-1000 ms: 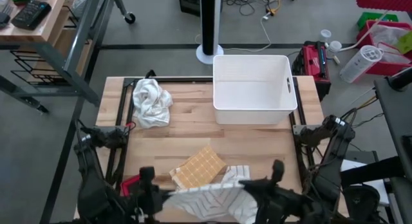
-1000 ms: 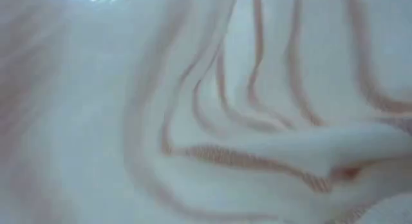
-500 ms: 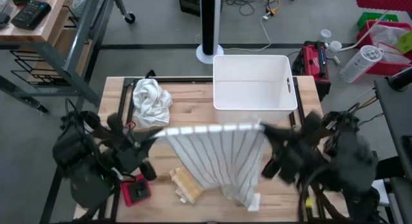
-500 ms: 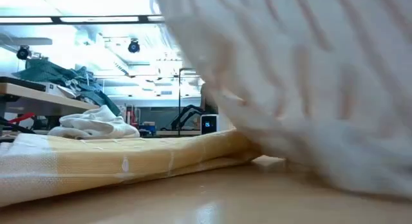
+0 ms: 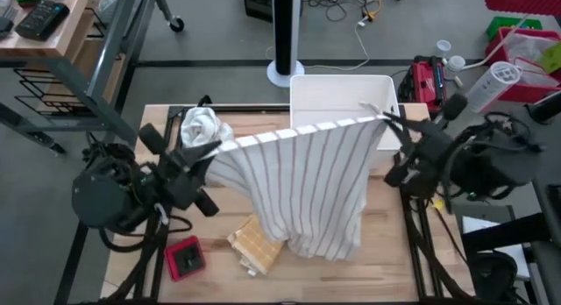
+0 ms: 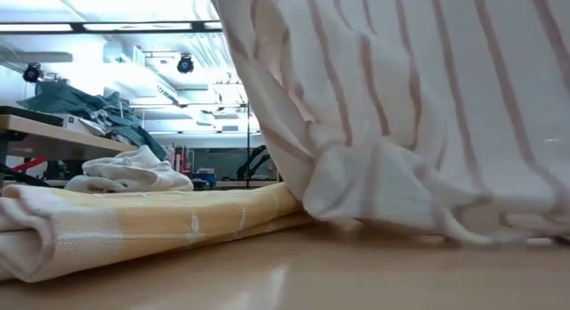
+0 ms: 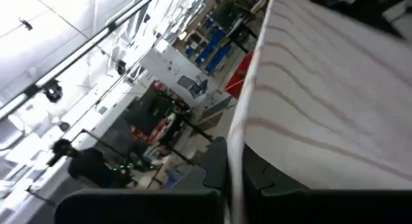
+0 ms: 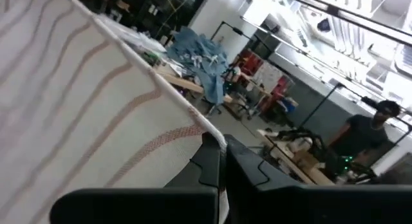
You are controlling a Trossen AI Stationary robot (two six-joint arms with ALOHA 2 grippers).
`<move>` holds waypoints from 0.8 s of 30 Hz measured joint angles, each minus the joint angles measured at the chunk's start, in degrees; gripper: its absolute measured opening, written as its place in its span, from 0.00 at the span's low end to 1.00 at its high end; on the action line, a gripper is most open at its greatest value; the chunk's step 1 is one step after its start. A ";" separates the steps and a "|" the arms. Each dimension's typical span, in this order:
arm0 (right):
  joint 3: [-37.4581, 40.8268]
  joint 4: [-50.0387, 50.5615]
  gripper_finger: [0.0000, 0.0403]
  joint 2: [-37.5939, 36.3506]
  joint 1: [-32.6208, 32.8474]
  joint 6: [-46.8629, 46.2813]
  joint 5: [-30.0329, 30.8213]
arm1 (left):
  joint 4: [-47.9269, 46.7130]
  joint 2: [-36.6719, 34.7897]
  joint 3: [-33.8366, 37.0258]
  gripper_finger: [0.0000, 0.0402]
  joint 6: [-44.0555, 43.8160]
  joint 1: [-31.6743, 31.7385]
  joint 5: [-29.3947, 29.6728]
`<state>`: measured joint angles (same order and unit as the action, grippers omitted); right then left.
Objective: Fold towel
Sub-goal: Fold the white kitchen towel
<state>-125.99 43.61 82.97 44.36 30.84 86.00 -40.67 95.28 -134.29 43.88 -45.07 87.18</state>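
- One wooden table (image 5: 263, 178) shows whole only from above; the low view sees just a strip of its surface.
- One striped towel (image 5: 307, 187) hangs stretched in the air between the two arms, its top edge taut across the table's far half, its lower end bunched on the tabletop. The low view shows that bottom hem resting crumpled on the wood.
- One white bin (image 5: 342, 90) stands at the far edge, partly behind the towel, seen only from above.
- Two more cloths: a yellow folded cloth (image 5: 254, 244) lying just beside the hanging towel's lower end, and a white crumpled cloth (image 5: 203, 130) at the far left.
- The left gripper (image 5: 210, 150) is clamped on the towel's left corner; the right gripper (image 5: 390, 121) is clamped on its right corner.
- One small red object (image 5: 184, 257) lies near the front left.
- Each wrist view shows a person in dark clothing (image 8: 370, 130) out in the room.
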 joint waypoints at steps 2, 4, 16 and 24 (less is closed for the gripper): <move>0.17 0.07 0.00 -0.89 -0.72 0.96 -0.09 | -0.35 0.06 0.19 0.00 -0.10 0.02 -0.54; -0.05 0.20 0.00 -1.58 -2.32 3.41 -0.08 | -0.41 0.18 0.28 0.00 1.70 1.03 -0.79; -0.60 -1.83 0.00 -7.81 -17.03 7.26 -9.28 | 0.32 -3.29 0.21 0.00 8.17 23.72 -14.25; -1.05 -4.14 0.00 -10.32 -18.71 4.53 -13.72 | 5.56 -5.86 0.21 0.00 11.83 31.39 -21.79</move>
<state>-127.03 39.47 72.65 25.65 35.36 72.28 -35.12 89.42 -134.08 55.72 -13.68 65.39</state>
